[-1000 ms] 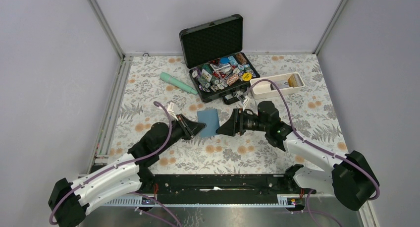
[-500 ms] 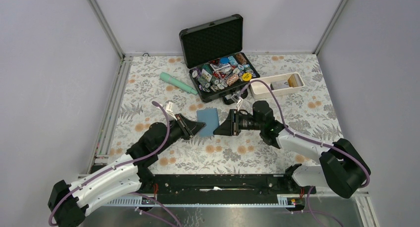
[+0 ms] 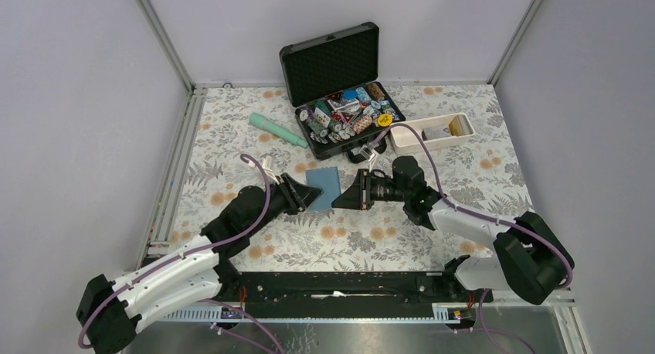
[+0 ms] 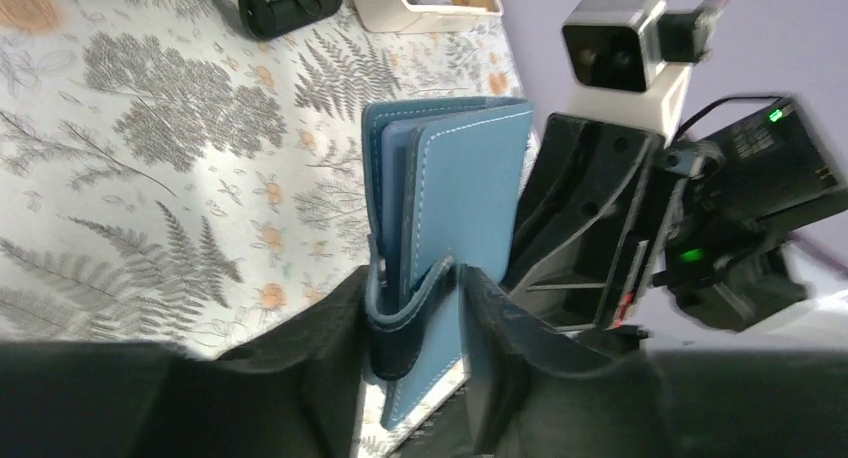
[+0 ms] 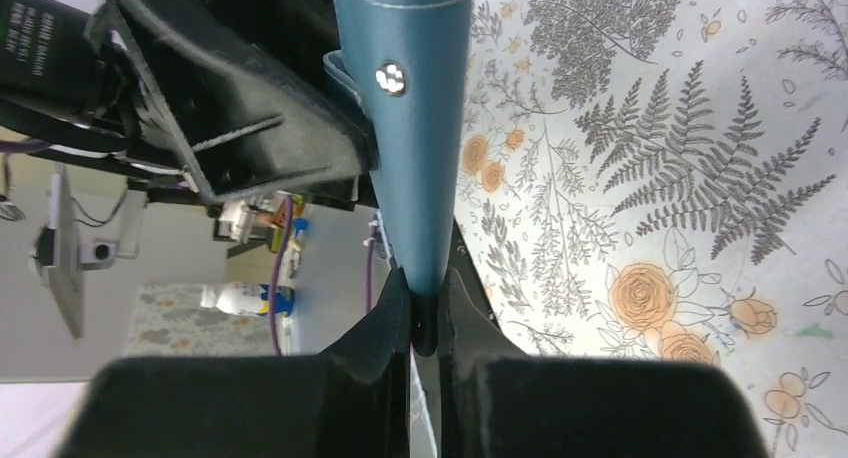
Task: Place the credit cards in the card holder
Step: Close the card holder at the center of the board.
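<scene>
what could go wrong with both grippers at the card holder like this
The right gripper pinches only a thin edge of the card holder, so it may slip free when pulled. The left gripper is partly open around the holder's edge, so the holder may twist instead of opening. The grippers sit close and could bump.

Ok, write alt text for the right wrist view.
The right hand pinches the teal card holder edge-on at its lower end, snap stud facing the camera. The left hand presses against it at left; floral tablecloth fills the right.
</scene>
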{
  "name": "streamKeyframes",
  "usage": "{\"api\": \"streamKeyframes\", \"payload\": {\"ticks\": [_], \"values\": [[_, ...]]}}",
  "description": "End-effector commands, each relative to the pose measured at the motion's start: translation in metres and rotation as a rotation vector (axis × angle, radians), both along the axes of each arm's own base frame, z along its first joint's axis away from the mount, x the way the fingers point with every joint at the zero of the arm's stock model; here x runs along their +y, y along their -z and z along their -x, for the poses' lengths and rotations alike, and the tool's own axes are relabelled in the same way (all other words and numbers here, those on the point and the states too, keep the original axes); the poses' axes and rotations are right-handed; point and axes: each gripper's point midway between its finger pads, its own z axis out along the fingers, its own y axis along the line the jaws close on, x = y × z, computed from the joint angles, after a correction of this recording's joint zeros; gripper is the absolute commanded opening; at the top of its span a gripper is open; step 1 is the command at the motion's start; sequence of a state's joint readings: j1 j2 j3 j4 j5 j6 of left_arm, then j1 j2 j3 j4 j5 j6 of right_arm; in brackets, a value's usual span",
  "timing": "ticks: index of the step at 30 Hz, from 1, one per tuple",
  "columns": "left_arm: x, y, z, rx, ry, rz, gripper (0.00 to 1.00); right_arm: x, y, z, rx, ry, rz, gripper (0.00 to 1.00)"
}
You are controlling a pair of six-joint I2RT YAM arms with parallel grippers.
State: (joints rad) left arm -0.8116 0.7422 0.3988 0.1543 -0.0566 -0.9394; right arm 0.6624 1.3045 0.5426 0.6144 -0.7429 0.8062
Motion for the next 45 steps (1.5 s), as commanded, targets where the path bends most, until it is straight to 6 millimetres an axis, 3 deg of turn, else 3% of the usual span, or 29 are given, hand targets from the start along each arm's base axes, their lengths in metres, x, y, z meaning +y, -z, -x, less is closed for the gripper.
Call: {"api": "streamKeyframes", "payload": {"ticks": [1, 3, 4, 7, 11, 13, 16, 22, 27, 30, 37, 45], "values": [[-0.006, -0.041, 0.000, -0.079, 0.021, 0.049, 0.59, 0.004, -0.039, -0.016, -0.205, 0.042, -0.020, 0.00], [0.004, -0.043, -0.006, -0.087, -0.035, 0.019, 0.89, -0.003, -0.040, -0.021, -0.255, 0.079, 0.039, 0.00], [0.009, -0.041, -0.008, -0.081, -0.058, -0.006, 0.97, -0.007, -0.038, -0.024, -0.278, 0.095, 0.077, 0.00], [0.026, -0.041, -0.015, -0.071, -0.132, -0.114, 0.99, -0.024, -0.031, -0.037, -0.350, 0.174, 0.207, 0.00], [0.050, -0.027, -0.022, -0.002, -0.226, -0.285, 0.99, -0.055, -0.003, -0.063, -0.370, 0.313, 0.439, 0.00], [0.053, -0.030, -0.025, 0.006, -0.244, -0.309, 0.99, -0.066, 0.012, -0.070, -0.369, 0.359, 0.543, 0.00], [0.046, -0.039, -0.027, 0.010, -0.240, -0.288, 0.99, -0.071, 0.018, -0.077, -0.410, 0.435, 0.636, 0.00], [0.010, -0.057, -0.025, 0.022, -0.195, -0.260, 0.99, -0.058, 0.018, -0.085, -0.444, 0.510, 0.705, 0.00], [-0.021, -0.070, -0.025, 0.022, -0.145, -0.208, 0.99, -0.032, 0.014, -0.079, -0.475, 0.485, 0.720, 0.00], [-0.032, -0.069, -0.026, 0.033, -0.128, -0.204, 0.99, -0.024, 0.018, -0.074, -0.489, 0.480, 0.745, 0.00], [-0.026, -0.041, -0.023, 0.119, -0.187, -0.177, 0.99, -0.008, 0.019, -0.065, -0.481, 0.459, 0.701, 0.00], [-0.017, -0.035, -0.032, 0.143, -0.273, -0.119, 0.99, 0.008, 0.010, -0.056, -0.512, 0.421, 0.636, 0.00]]}}
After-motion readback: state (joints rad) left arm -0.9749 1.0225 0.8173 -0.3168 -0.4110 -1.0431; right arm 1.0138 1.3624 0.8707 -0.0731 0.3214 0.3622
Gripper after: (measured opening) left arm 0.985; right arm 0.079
